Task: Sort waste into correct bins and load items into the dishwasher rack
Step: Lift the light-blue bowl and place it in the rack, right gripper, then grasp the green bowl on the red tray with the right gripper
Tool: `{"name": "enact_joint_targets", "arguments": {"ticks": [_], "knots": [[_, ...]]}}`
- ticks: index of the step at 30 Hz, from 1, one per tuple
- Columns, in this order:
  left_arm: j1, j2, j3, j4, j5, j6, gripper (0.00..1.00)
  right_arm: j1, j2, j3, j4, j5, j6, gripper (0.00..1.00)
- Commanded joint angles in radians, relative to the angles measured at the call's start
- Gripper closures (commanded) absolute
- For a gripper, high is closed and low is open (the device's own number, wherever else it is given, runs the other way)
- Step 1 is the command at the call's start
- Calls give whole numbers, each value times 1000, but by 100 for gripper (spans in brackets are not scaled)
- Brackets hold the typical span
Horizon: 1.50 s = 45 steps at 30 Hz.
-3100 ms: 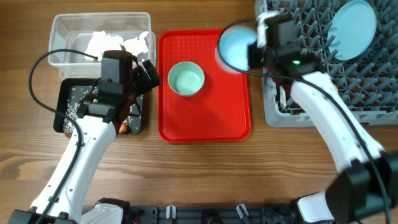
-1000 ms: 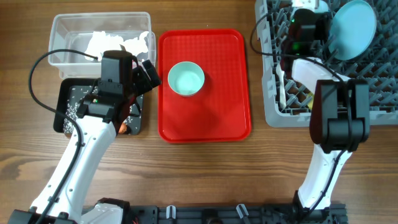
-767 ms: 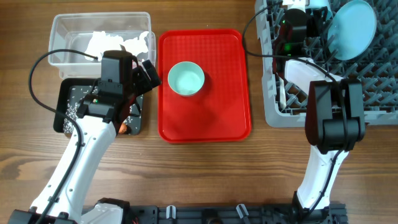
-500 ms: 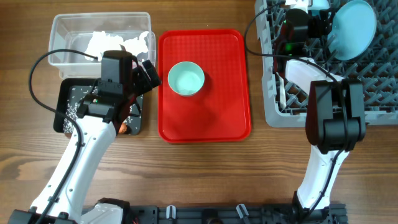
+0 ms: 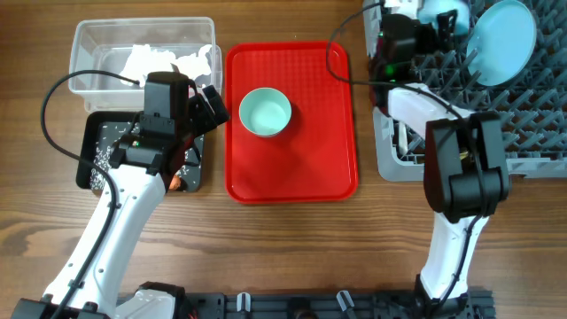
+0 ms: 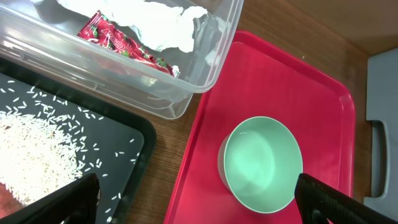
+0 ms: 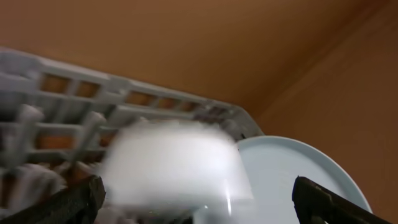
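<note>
The red serving tray (image 5: 292,168) sits mid-table, so I'll place everything off that. On it, toward its far end, is one small light-blue bowl (image 5: 266,112) (image 6: 261,163), upright and looking empty.

Just left of the tray's far half is the clear tub (image 5: 97,75), with crumpled white tissue (image 5: 168,60) (image 6: 143,12) and a shiny red wrapper (image 6: 115,43) inside. Nearer than the tub, also just left of the red tray, is the black tray (image 5: 93,133) (image 6: 124,137) with white rice grains (image 6: 31,143) scattered over it. The left gripper (image 5: 211,104) (image 6: 199,202) hangs over the red tray's left edge, beside the tub's corner. Its fingers are spread wide with nothing between them.

Right of the red tray is the grey dishwasher rack (image 5: 523,124) (image 7: 74,112). The large light-blue plate (image 5: 503,31) (image 7: 298,174) stands on edge in its far part. A white spoon (image 5: 401,139) lies in the rack along the side closest to the red tray.

The right gripper (image 5: 440,22) (image 7: 199,202) is up at the rack's far corner on the red tray's side. Its fingers are wide apart around a pale bowl (image 5: 440,9) (image 7: 174,165). The wrist view is blurry, so I can't tell whether either finger touches the bowl.
</note>
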Motion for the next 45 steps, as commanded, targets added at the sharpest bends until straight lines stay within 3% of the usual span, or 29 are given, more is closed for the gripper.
{"name": "enact_joint_targets", "arguments": {"ticks": [1, 7, 10, 13, 16, 19, 25, 39, 40, 41, 45], "knots": [[5, -16, 7, 3, 8, -9, 0, 37, -71, -3, -13, -18, 105, 0], [5, -16, 7, 3, 8, -9, 0, 92, -107, -3, -174, -174, 245, 0], [5, -16, 7, 3, 8, -9, 0, 123, -153, -3, -391, -315, 331, 0], [5, -16, 7, 2, 8, -9, 0, 145, -229, -3, -648, -563, 514, 0], [5, -16, 7, 3, 8, -9, 0, 145, -268, -3, -790, -842, 630, 0], [5, -16, 7, 2, 8, -9, 0, 146, -257, -10, -863, -1146, 632, 0], [5, -16, 7, 3, 8, -9, 0, 168, -180, -17, -896, -1255, 551, 2], [5, -16, 7, 3, 8, -9, 0, 210, -60, -20, -925, -1242, 455, 46], [5, -16, 7, 3, 8, -9, 0, 210, -60, -20, -924, -1242, 455, 52], [5, -16, 7, 3, 8, -9, 0, 210, -60, -20, -923, -1242, 455, 65], [5, -16, 7, 3, 8, -9, 0, 209, -60, -21, -926, -1218, 455, 92]]}}
